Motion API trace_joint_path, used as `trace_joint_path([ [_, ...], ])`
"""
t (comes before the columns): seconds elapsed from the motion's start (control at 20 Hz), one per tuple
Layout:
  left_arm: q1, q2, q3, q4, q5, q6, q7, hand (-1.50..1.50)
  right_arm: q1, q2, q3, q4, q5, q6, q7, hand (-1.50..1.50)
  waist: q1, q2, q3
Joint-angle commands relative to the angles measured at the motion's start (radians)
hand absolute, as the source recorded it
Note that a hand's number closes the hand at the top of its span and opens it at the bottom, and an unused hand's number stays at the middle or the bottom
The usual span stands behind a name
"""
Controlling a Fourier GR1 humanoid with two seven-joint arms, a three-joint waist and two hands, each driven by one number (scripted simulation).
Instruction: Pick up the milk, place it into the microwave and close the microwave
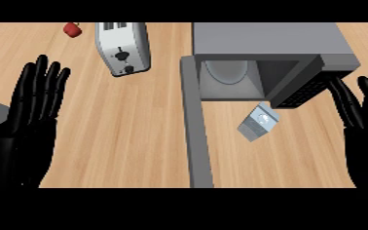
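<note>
Grey-blue lying milk carton (258, 122) rests on the wooden desk (129, 126) left of the right hand (352, 112)'s spread, empty fingers (343, 95); a sideways approach could knock it away.

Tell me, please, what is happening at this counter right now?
Nothing is being held yet. The milk carton lies on the wooden counter just in front of the microwave, whose door stands wide open. The left robot hand is open at the left edge, and the right robot hand is open at the right edge beside the microwave, neither touching the milk. A toaster and a small red object sit farther back.
</note>
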Motion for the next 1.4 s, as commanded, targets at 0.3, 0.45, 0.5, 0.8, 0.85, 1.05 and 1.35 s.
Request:
trace_joint_path([
  [0.3,0.025,-0.038,0.053,0.001,0.188,-0.026,0.082,-1.5,-0.118,-0.135,0.094,0.033,-0.307,0.354,0.032,-1.5,0.034,0.004,0.008],
  [0.45,0.121,0.008,0.115,-0.103,0.296,-0.076,0.135,-1.5,-0.083,-0.204,-0.008,0.031,-0.443,0.427,0.054,-1.5,0.019,-0.001,0.009],
  [0.5,0.136,0.019,0.155,-0.114,0.322,-0.075,0.138,-1.5,-0.118,-0.221,-0.025,-0.035,-0.501,0.385,0.169,-1.5,0.015,-0.001,0.008],
  [0.8,0.314,0.016,0.183,-0.326,0.408,-0.123,0.196,-1.5,-0.141,-0.223,-0.088,0.11,-0.488,0.429,0.118,-1.5,0.015,0.002,0.009],
  [0.85,0.323,0.066,0.283,-0.331,0.53,-0.169,0.207,-1.5,-0.135,-0.219,-0.074,0.092,-0.448,0.421,0.116,-1.5,0.017,0.001,0.008],
  [1.05,0.417,0.039,0.322,-0.311,0.562,-0.247,0.133,-1.5,-0.138,-0.192,-0.07,0.179,-0.35,0.445,0.049,-1.5,0.02,0.002,0.008],
  [1.35,0.434,0.026,0.351,-0.368,0.577,-0.253,0.168,-1.5,-0.064,-0.159,-0.068,0.283,-0.23,0.458,-0.067,-1.5,0.017,0.002,0.009],
])
